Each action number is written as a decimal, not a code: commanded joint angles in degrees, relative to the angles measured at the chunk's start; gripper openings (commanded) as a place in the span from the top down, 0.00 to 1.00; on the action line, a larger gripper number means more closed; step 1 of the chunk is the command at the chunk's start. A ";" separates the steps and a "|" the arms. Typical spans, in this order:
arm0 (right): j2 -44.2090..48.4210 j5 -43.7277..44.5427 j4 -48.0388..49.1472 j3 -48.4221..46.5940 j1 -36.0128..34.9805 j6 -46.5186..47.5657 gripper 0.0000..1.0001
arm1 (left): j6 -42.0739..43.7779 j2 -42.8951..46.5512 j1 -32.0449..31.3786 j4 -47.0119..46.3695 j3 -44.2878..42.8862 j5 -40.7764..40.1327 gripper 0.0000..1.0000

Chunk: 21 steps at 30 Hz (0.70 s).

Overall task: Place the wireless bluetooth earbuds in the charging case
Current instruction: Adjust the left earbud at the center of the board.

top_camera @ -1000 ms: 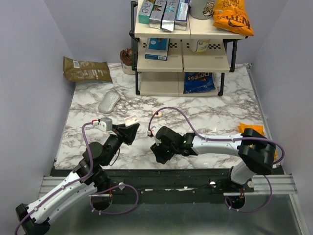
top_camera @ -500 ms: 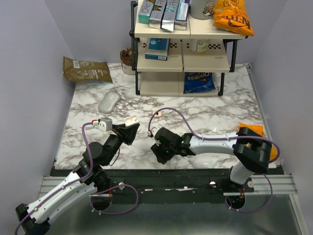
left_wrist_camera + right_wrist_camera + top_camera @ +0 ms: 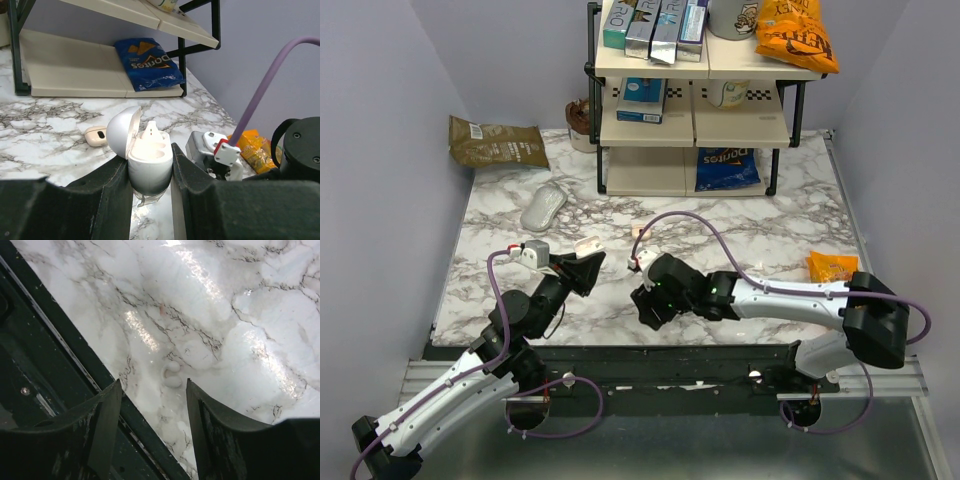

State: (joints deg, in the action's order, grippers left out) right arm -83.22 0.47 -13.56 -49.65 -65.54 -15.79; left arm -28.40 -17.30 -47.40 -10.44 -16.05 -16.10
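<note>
Left fingers [image 3: 107, 192] around one open case [image 3: 149, 162]

**One brand name legible**

We read "Doritos" in pale letters on the blue bag [image 3: 147, 64], which lies on the lowest board of the shelf rack [image 3: 75, 65], upper centre of the left wrist view. In the top view the orange bag [image 3: 798, 35], the boxes [image 3: 655, 25] on the top board and the brown bag [image 3: 497, 141] at upper left carry print too small for us to read.
</note>
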 commanded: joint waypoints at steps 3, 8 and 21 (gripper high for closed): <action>-2.82 -5.39 -2.17 -1.94 -2.66 2.34 0.38 | -0.16 0.78 -0.33 0.59 0.15 -1.48 1.00; -5.63 -5.66 -2.00 -1.59 -2.75 1.73 0.38 | 0.01 0.86 -0.33 0.86 0.06 -1.39 1.00; -8.98 -2.76 -1.64 -1.68 -2.75 0.94 0.38 | -0.16 0.86 -0.33 0.94 0.15 -1.48 1.00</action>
State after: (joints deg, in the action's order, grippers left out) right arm -91.05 -3.81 -14.74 -50.46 -67.92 -14.59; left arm -28.40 -17.08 -47.40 -10.09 -16.05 -16.12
